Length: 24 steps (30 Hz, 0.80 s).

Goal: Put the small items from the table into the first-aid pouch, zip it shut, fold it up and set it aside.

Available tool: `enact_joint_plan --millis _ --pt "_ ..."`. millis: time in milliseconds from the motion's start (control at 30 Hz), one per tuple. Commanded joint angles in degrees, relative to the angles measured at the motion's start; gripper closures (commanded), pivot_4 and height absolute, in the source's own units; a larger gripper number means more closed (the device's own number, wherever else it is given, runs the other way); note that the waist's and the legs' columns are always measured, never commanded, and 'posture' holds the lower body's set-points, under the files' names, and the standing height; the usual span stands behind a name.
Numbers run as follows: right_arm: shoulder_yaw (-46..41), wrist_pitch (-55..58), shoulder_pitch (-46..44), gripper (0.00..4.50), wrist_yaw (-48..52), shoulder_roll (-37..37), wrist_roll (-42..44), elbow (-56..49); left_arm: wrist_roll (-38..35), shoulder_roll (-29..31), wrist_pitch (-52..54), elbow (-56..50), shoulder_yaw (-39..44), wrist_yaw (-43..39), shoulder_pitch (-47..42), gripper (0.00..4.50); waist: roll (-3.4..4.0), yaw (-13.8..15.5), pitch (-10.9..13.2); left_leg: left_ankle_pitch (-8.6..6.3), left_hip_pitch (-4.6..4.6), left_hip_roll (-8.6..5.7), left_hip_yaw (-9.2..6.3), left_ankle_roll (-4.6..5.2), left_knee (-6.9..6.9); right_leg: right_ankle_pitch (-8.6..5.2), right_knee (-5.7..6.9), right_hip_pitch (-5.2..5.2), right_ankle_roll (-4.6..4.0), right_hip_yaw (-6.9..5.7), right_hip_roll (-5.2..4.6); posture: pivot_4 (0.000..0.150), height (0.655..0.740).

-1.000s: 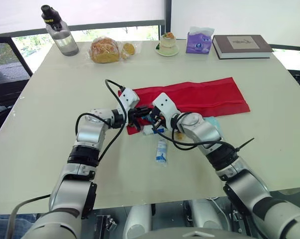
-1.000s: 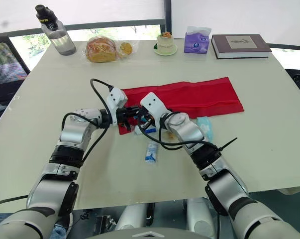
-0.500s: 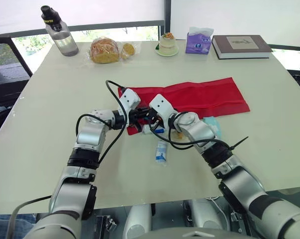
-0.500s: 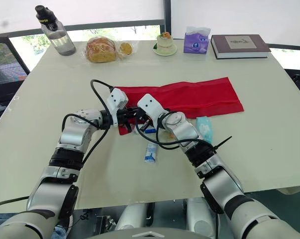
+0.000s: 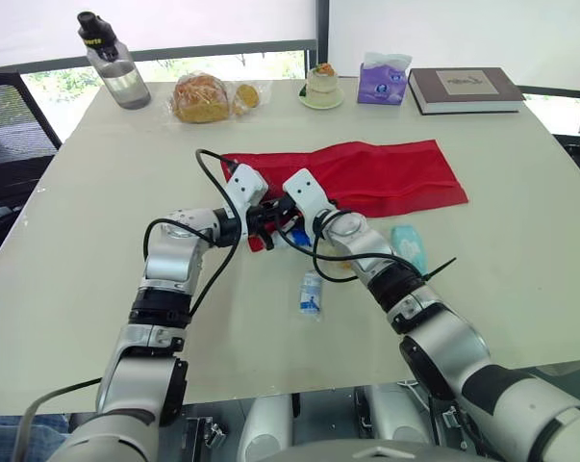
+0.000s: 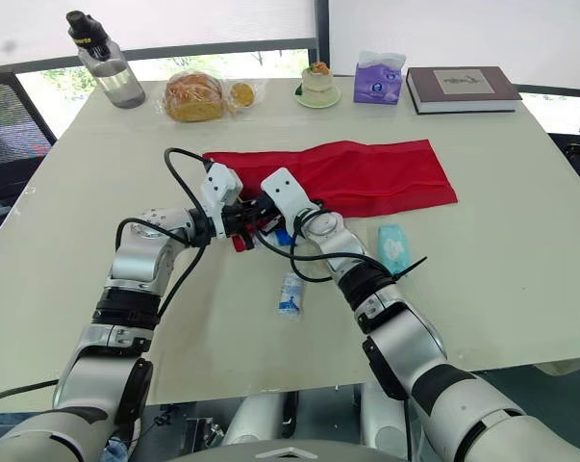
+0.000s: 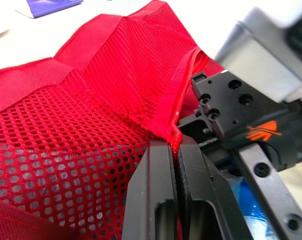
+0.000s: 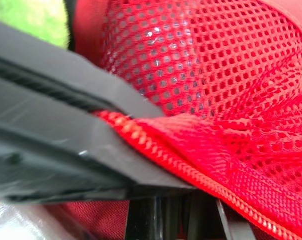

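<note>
The left claw [image 7: 176, 148] is pressed shut, its two black fingers [image 7: 158, 167] pinching the zipper edge of the red mesh pouch [image 5: 366, 178] at the pouch's near left corner, so that the mesh bunches up into a ridge just beyond the tips. The right claw [image 5: 288, 214] sits right against it at its 3 o'clock, nosed into the same corner of the pouch; it is shut too, but whether it has hold of anything cannot be told. A small blue item [image 7: 247, 196] lies just under the two claws. From that corner the pouch stretches out flat across the middle of the table [image 5: 78, 241] toward 2 o'clock. A small white and blue sachet [image 5: 312, 292] lies on the table at 5 o'clock from the claws, apart from the pouch, and a pale teal packet [image 5: 407, 244] lies near 4 o'clock, just below the pouch's long edge. Along the far edge stand a water bottle [image 5: 116, 67] between 10 and 11 o'clock, a bagged loaf of bread [image 5: 203, 98] at 11, a cupcake on a saucer [image 5: 321, 85] at about 1, a purple tissue pack [image 5: 384, 82] beside it, and a dark book [image 5: 463, 87] at 2.
</note>
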Motion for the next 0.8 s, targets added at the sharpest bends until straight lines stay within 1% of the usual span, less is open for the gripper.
enact_joint_plan --millis 33,200,333,500,667,800 --pt "-3.3 0.5 0.2 4.47 -1.6 1.6 1.2 -3.6 -0.8 0.1 0.3 -1.0 -2.0 -2.0 2.1 4.5 0.0 0.0 0.0 0.0 0.0 0.0 0.0 0.0 0.0 0.0 0.0 0.0 0.0 0.0 0.0 0.15 0.7332" --pt "-1.2 6.7 4.0 4.47 3.2 0.2 2.5 -12.7 -0.6 0.9 -0.2 0.8 -1.7 -2.0 1.0 4.5 0.0 0.0 0.0 0.0 -0.04 -0.01 0.0 0.0 0.0 0.0 -0.02 -0.01 0.0 0.0 0.0 0.15 0.7332" --pt "0.2 12.5 8.0 4.47 7.5 -1.9 3.2 -22.5 -0.2 1.9 -1.8 4.2 -1.1 -2.4 -0.7 4.5 0.0 0.1 0.0 0.0 -0.03 -0.01 -0.02 0.0 0.0 0.0 -0.01 -0.01 0.0 -0.02 0.0 0.15 0.7332" --pt "1.3 19.9 14.0 4.47 13.0 -6.2 5.8 -36.6 0.3 3.6 -4.5 10.4 -0.5 -3.2 -3.3 4.5 0.01 0.0 0.0 0.0 -0.06 -0.01 -0.01 0.0 0.0 -0.01 -0.03 -0.02 0.0 -0.01 0.0 0.15 0.7332" --pt "-0.7 23.9 18.4 4.47 15.5 -9.6 9.5 -47.7 0.8 5.1 -6.2 14.4 -0.3 -4.6 -4.8 4.5 0.01 0.1 0.0 0.0 -0.09 0.0 -0.07 0.0 0.0 -0.02 -0.04 -0.02 -0.01 -0.08 0.01 0.15 0.7332" --pt "-2.9 24.1 20.3 4.47 15.6 -11.5 11.5 -52.5 0.5 6.0 -6.7 15.4 -0.1 -5.0 -5.0 4.5 0.01 0.2 0.0 0.0 -0.07 -0.01 -0.03 0.0 0.01 -0.01 -0.03 -0.02 -0.01 -0.04 0.0 0.15 0.7332"
